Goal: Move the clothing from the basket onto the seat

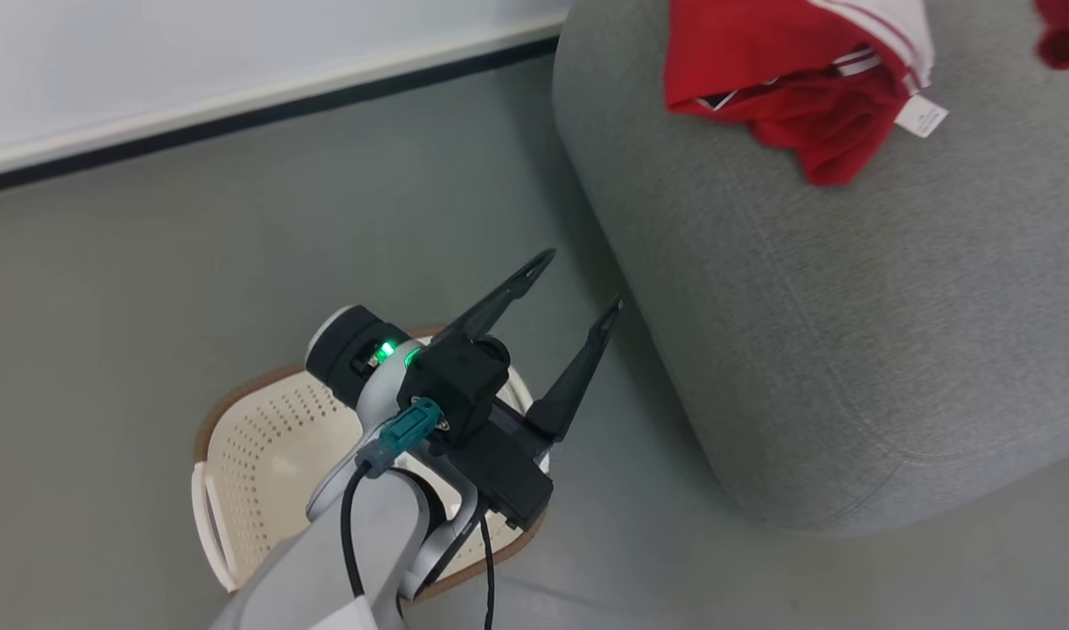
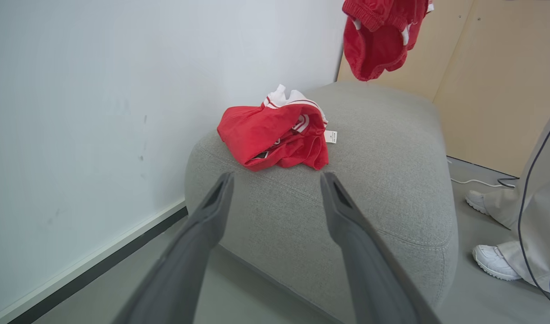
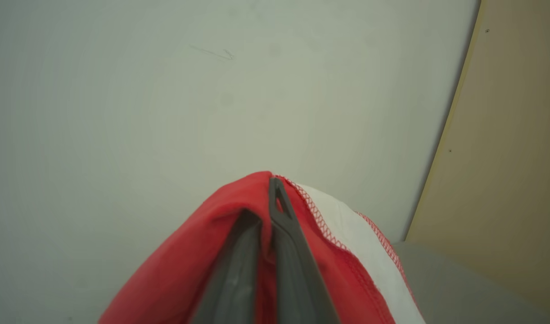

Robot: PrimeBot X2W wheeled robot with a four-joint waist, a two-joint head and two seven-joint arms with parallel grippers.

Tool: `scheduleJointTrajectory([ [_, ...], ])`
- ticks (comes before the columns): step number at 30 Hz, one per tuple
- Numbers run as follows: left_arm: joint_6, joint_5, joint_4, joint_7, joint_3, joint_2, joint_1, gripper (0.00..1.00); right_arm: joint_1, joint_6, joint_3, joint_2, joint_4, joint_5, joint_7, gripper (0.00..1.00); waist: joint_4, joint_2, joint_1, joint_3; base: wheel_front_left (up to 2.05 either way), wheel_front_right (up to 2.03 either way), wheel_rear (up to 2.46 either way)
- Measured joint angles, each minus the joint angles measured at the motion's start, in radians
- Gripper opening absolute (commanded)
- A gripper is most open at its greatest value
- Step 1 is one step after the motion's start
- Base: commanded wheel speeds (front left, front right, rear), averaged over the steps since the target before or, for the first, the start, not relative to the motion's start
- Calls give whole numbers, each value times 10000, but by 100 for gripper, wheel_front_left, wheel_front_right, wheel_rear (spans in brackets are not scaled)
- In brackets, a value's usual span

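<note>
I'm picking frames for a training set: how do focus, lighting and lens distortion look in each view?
Head view: sharp, evenly lit, soft shadow beside the seat, green lamp glowing behind the left claw. Left wrist view: clothing on the seat crisp, near fingers softly blurred. Right wrist view: right claw and held garment too close, slightly soft; tan panel edge bows, corners dim.

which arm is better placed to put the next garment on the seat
Right. The right gripper is shut on a red garment hanging over the seat; the left gripper is open and empty by the basket.
</note>
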Motion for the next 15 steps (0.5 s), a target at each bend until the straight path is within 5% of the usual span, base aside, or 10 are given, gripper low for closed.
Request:
scheduleJointTrajectory([
  [15, 151, 395, -734, 313, 178, 393, -399, 100, -1188, -341, -33, -184, 1279, -217, -213, 0, 698, 0, 0, 1560, 0, 0, 0],
])
